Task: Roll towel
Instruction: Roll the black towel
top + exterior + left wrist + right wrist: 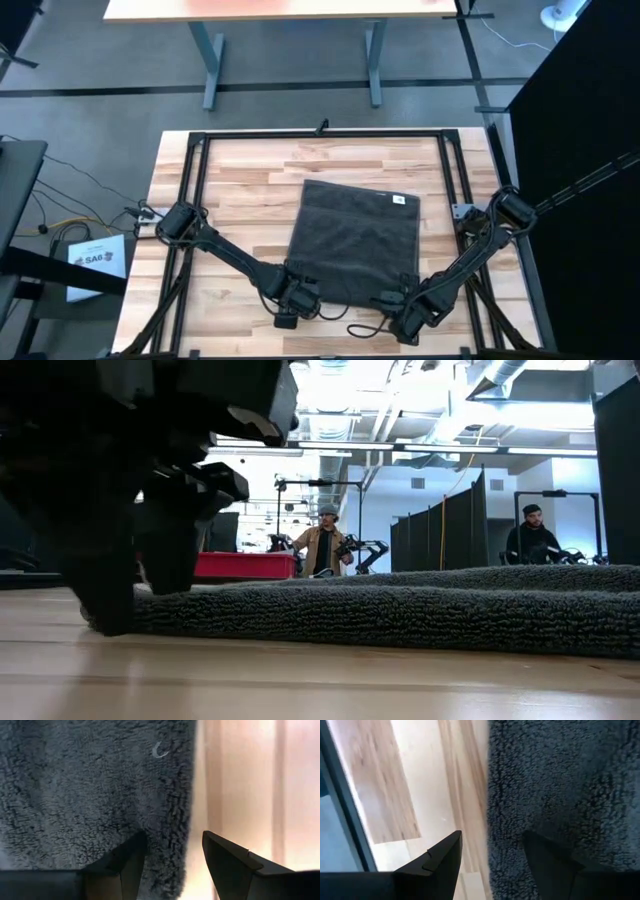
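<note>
Inspector: Position of the towel (355, 245)?

Assessor: Flat on the table (240, 190), not yet rolled. The left claw (298, 297) and right claw (405, 318) sit at its two near corners, each with fingers apart, straddling the near edge.

Inspector: Step in hand?

Assessor: In my judgement, taking hold of the near edge. Next, both must pinch together and turn the hem over evenly.

Inspector: Markings?

Assessor: A small white tag (398, 199) near the far edge; its writing is unreadable.
</note>
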You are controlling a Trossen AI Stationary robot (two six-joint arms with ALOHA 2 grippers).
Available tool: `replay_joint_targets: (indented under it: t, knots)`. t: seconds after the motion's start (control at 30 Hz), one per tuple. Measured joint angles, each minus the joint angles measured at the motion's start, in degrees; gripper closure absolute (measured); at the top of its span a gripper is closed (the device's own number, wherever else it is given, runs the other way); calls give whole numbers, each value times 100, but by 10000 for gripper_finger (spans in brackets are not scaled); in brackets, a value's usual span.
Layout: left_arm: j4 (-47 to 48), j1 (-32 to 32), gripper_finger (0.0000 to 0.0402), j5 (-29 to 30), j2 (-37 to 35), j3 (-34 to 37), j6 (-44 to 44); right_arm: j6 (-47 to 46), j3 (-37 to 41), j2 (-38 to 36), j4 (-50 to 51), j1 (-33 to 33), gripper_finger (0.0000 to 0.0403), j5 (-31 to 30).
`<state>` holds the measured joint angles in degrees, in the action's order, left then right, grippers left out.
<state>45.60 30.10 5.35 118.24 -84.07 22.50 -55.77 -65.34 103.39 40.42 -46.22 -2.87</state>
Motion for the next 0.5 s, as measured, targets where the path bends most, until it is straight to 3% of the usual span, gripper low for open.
replay_joint_targets:
  t: [0.2,0.5]
  knots:
    - [-23,23,219,270,9,0,-99,9,210,0,-120,-21,206,-276]
    - [-187,12,225,613,9,0,-273,-481,822,-46,-936,44,212,-226]
